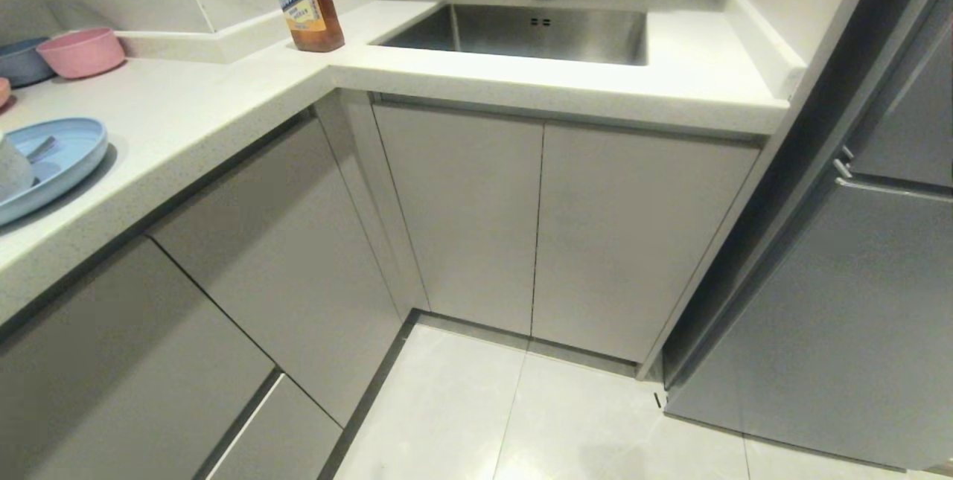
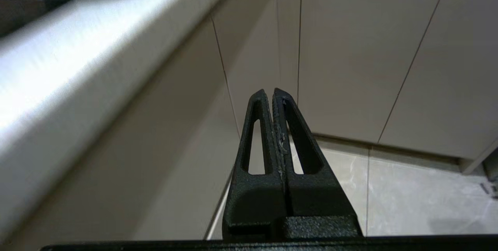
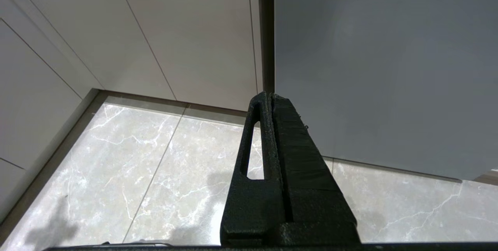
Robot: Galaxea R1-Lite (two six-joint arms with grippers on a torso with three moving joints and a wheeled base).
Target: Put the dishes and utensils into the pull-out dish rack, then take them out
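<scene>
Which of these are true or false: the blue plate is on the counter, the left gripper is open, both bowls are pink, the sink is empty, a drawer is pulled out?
1. The light-blue plate lies on the counter. True.
2. The left gripper is open. False: its fingers are pressed together, holding nothing.
3. Both small bowls are pink. False: the pink bowl sits beside a grey-blue bowl.
4. The sink looks empty. True.
5. A drawer is pulled out. False: every cabinet front is closed.
</scene>
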